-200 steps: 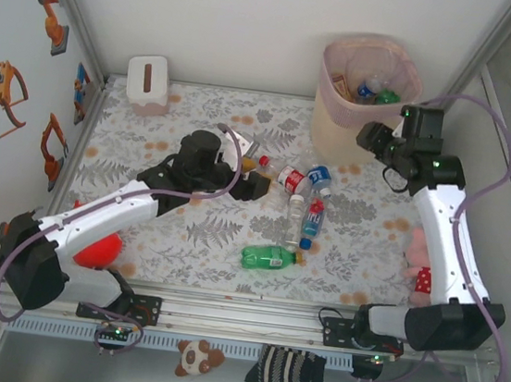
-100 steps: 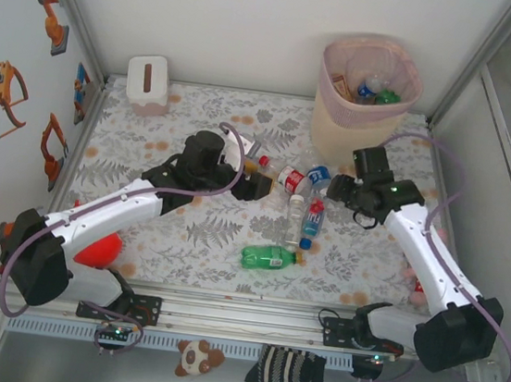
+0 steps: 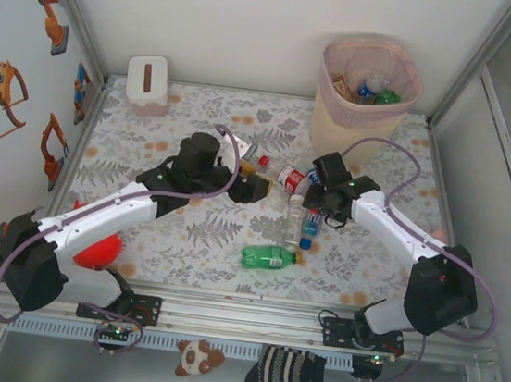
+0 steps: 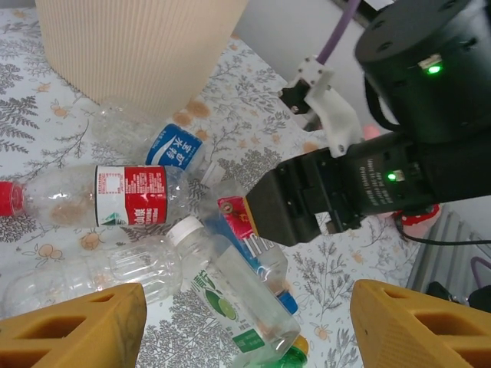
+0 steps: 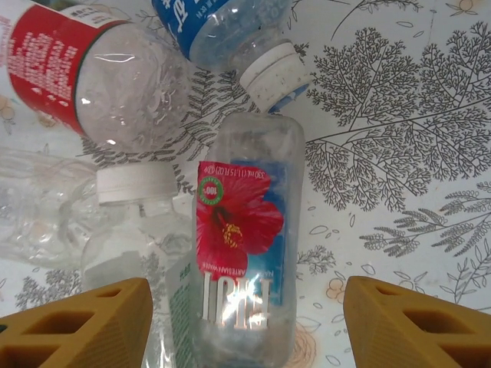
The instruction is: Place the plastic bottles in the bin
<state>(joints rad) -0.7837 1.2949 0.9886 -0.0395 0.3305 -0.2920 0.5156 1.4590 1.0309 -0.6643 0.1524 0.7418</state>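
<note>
The right pincer (image 5: 245, 330) has swung down from the far bin (image 3: 352, 124); tissue box (image 3: 148, 80) far left. Spread wide, it straddles a hibiscus-label bottle (image 5: 242, 261) crowded by overlapping bottles (image 5: 115, 69). The left pincer (image 4: 245, 330) gapes too, the right wrist (image 4: 345, 192) hiding what lies beyond.

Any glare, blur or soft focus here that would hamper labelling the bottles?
Right wrist: sharp, small glints on the red-labelled bottle, print on the hibiscus-label bottle legible. Left wrist: bottles sharp, the yellow fingers at the near edge look slightly soft, a green LED blooms a little. Top external: even light, faint shadows; bottles inside the bin too small to tell apart.
</note>
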